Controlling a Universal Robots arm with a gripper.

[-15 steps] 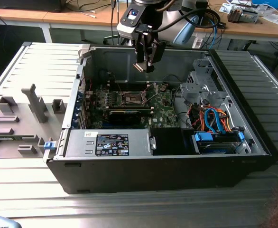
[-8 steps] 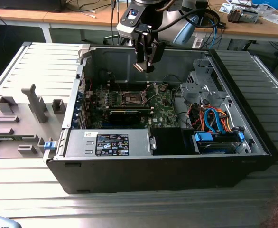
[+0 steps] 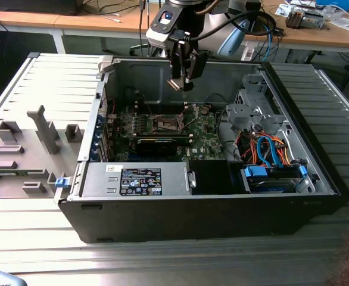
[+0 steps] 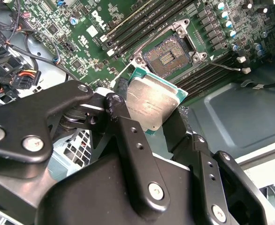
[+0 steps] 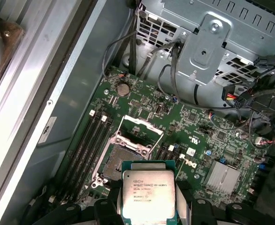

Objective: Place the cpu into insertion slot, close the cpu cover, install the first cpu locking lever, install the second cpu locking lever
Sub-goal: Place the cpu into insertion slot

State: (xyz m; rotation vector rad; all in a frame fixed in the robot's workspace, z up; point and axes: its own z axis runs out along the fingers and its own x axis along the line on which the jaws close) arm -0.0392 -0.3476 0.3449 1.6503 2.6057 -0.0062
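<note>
While the gripper [image 3: 181, 81] hangs above the open computer case [image 3: 192, 210] in the exterior view, it has the cpu [image 3: 174, 84] pinched between its fingers [image 4: 128, 136]; the jaws are drawn in only as far as the chip's width and bear on two opposite edges, so the silvery metal top shows in both wrist views [image 5: 148, 197]. The cpu is in the air, well apart from the green motherboard [image 5: 198, 136] and touching nothing but the fingers.

The insertion slot [image 5: 115, 161] lies bare below it, its brownish contact field uncovered, beside the row of narrow black memory slots [image 5: 88, 140]; in the exterior view the slot [image 3: 167, 124] sits lower in the picture than the gripper, about in line with it. The cpu cover [image 5: 143, 125] stands swung up off the socket, its square window open to the camera; nothing lies over the contacts.

By my judgement the first step is in hand: carrying the chip to the socket; cover and both locking levers are not yet dealt with. Seating it calls for the chip to be squared to the socket's rim, held level, and lowered straight and gently inside the raised cover; any tilt or sideways slide could bend the fine contacts; whether the corner markings match I cannot tell.
</note>
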